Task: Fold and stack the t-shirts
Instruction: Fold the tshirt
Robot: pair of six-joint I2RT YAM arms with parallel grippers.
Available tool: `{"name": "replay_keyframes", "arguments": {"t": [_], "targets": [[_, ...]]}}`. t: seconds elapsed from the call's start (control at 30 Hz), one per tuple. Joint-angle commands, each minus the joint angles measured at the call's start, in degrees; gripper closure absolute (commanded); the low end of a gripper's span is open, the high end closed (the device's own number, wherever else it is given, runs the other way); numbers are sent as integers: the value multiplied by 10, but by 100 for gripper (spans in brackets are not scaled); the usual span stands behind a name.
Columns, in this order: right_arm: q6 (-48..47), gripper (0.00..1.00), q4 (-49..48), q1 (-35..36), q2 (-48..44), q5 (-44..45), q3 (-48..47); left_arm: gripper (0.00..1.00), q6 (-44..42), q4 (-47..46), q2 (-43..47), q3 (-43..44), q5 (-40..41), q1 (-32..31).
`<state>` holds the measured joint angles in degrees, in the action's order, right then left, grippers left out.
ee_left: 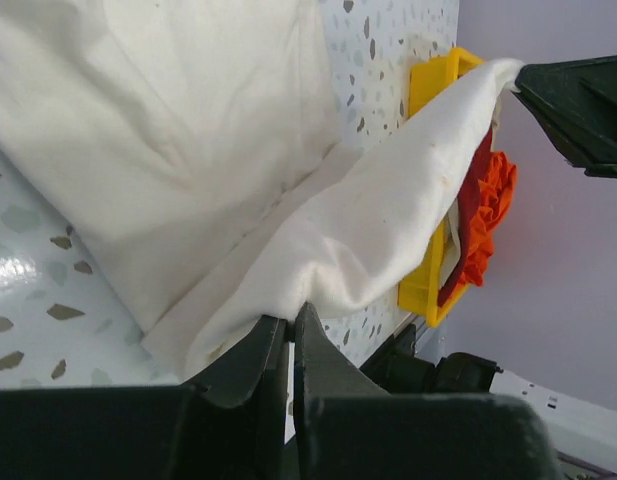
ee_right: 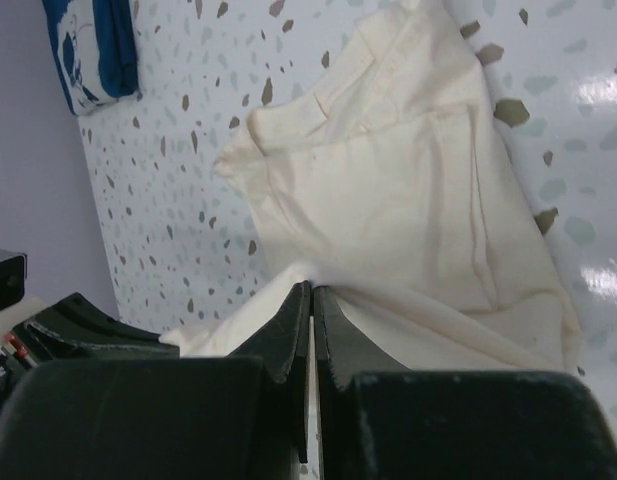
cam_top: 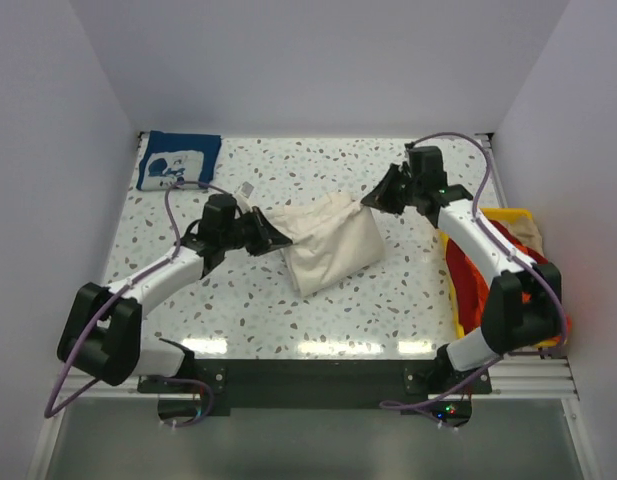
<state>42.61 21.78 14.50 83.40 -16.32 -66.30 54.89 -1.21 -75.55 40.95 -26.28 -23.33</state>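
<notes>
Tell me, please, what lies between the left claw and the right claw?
The cream t-shirt: its edge stretches from the left claw to the right claw, each shut on it. The top view shows this best.
</notes>
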Motion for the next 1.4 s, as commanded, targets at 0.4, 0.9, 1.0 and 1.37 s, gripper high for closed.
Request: {"name": "replay_keyframes", "arguments": {"t": [0.4, 0.9, 1.0, 1.37], "targets": [[48, 100, -105, 0, 376, -86, -351, 100, 6, -139, -196, 136, -102, 139], [-63, 36, -89, 0, 420, -101, -437, 51, -50, -148, -257, 220, -109, 222], [-73, 37, -111, 4, 370, -102, -360, 67, -83, -96, -242, 234, -71, 190], [-32, 60, -205, 22, 459, -176, -376, 95, -88, -105, -356, 286, -30, 116]]}}
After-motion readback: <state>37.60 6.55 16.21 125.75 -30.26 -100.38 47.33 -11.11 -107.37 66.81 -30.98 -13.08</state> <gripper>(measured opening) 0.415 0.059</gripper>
